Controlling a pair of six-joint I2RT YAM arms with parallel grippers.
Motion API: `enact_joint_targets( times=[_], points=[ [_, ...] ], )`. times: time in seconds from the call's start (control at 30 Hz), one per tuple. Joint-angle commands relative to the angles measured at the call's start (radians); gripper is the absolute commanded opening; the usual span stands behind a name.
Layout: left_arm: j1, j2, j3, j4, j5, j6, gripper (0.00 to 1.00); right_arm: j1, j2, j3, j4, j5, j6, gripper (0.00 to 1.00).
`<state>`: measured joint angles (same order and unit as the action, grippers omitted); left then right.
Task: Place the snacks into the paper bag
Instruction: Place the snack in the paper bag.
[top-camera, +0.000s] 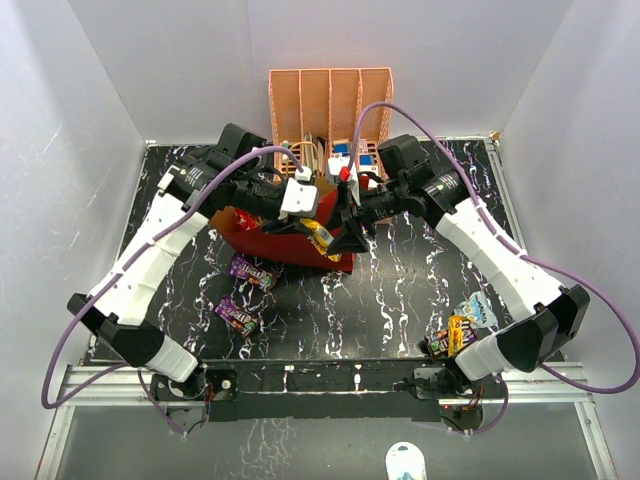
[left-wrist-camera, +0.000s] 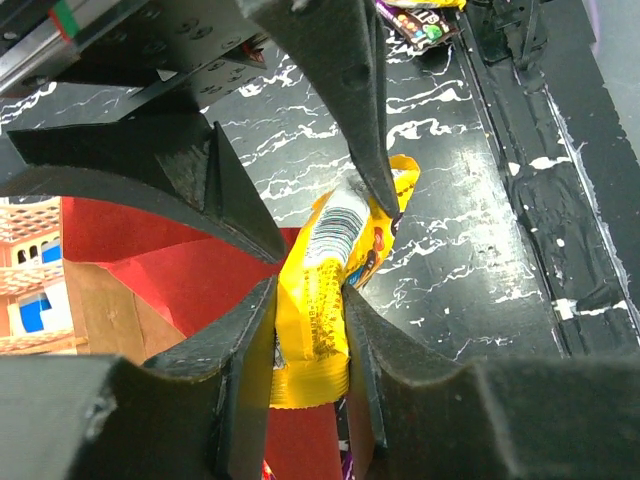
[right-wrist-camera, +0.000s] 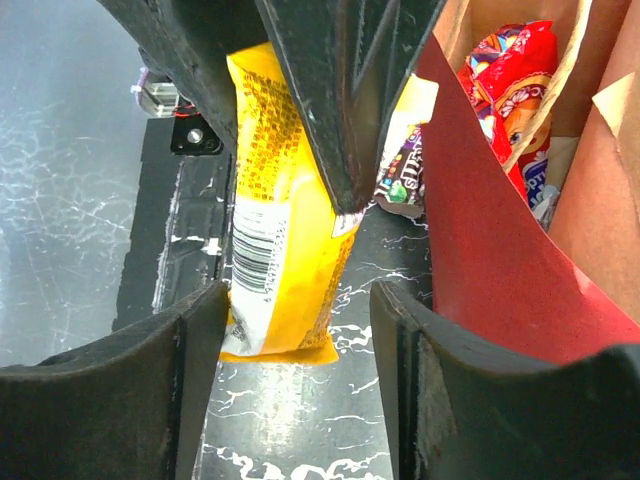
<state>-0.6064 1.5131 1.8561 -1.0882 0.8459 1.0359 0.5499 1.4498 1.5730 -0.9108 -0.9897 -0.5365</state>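
My left gripper is shut on a yellow packet and holds it just outside the open side of the dark-red paper bag. My right gripper is open, its fingers on either side of the packet's lower end, touching at most on the left. The bag's red wall stands right of my right fingers. The red chip bag lies inside. Two purple candy bars lie on the table in front of the bag. In the top view the grippers meet at the bag's right end.
The peach slotted organizer with small blue-white boxes stands behind the bag. Small yellow and dark packets and a blue-grey pouch lie at the near right by the right arm's base. The white walls close in on three sides.
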Motion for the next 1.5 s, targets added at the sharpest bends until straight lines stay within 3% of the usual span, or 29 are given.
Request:
enact_joint_targets(
  times=[0.0, 0.23, 0.6, 0.73, 0.93, 1.47],
  points=[
    [-0.005, -0.061, 0.005, -0.026, -0.022, -0.005, 0.00, 0.002, -0.053, -0.007, 0.036, 0.048, 0.013, 0.64],
    [0.021, -0.120, 0.044, -0.079, -0.158, -0.056, 0.00, -0.049, -0.103, -0.028, 0.058, 0.099, 0.033, 0.72],
    [0.219, -0.262, 0.207, -0.198, -0.406, -0.214, 0.00, -0.194, -0.172, -0.085, 0.130, 0.078, 0.098, 0.73],
    [0.288, -0.286, 0.232, -0.146, -0.548, -0.293, 0.00, -0.217, -0.175, -0.088, 0.137, 0.064, 0.113, 0.73],
    [0.305, -0.255, 0.131, -0.035, -0.666, -0.348, 0.00, -0.243, -0.186, -0.104, 0.150, 0.047, 0.131, 0.73],
    [0.297, -0.048, 0.018, 0.047, -0.492, -0.472, 0.04, -0.257, -0.224, -0.149, 0.166, 0.049, 0.135, 0.75]
  ],
)
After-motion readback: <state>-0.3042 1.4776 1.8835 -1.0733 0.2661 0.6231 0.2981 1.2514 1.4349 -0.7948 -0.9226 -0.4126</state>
